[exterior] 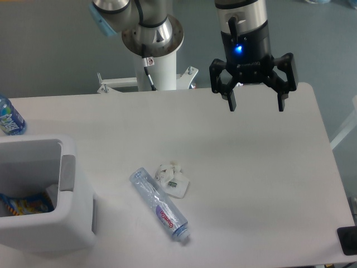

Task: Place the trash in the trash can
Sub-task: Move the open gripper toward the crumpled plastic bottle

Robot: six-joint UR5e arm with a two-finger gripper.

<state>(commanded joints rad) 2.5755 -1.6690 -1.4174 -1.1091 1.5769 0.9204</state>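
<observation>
though crushed, clear ribbed bottle (160, 209)

I have one fixed view, set high and across the table (234, 184) from the arm's base (153, 36), looking steeply down and toward it. It sits near enough that the table fills most of the picture; its near edge and left side are cropped. The gripper (255, 104) hangs at the top, the trash can (68, 173) is cut off at lower left.
</observation>
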